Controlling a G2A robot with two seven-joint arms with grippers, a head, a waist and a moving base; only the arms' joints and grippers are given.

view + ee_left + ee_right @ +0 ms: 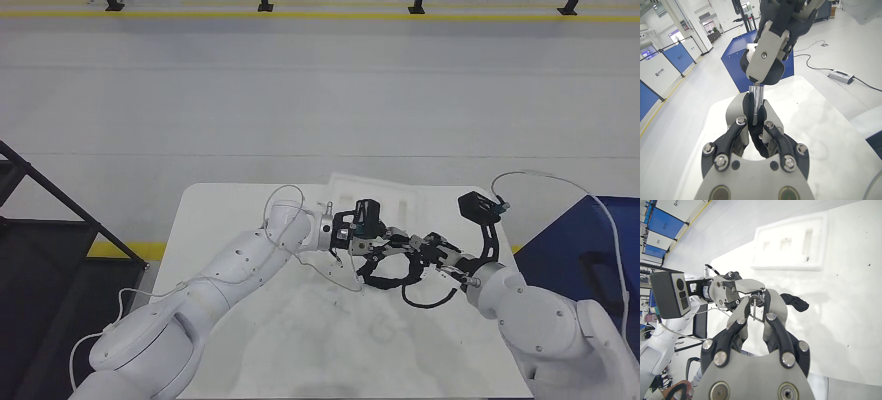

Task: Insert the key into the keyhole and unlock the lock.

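**Left gripper** [755, 103]: is pinching the chrome cylinder lock [757, 94] by its barrel and holding it up above the table [810, 109], near the table's middle in the top view.

**Right gripper** [761, 75]: is facing the left one nose to nose and standing open around the key's flat head. In its own wrist view, the right gripper [756, 306] is opening on either side of the key [754, 311]. The lock's round face [754, 298] is sitting straight ahead of it.

**Progress (judged):** Only the lock is gripped, and both parts are lined up. The key's tip is meeting the keyhole end of the barrel, with only a sliver of blade showing between the gripper and the chrome. Insertion looks begun, but how deep the blade is sitting cannot be told. Seating it fully and turning it to unlock look to be what is left.

**Orientation:** The lock's long axis is running from one gripper towards the other, roughly across the table in the top view, with the keyhole end pointing at the right gripper. The key's long axis is lying in line with it, tip towards the lock and head back between the right gripper's open fingers.

**Surroundings:** A white foam tray [787, 243] with rectangular recesses is lying on the table beyond the grippers, well apart from them.
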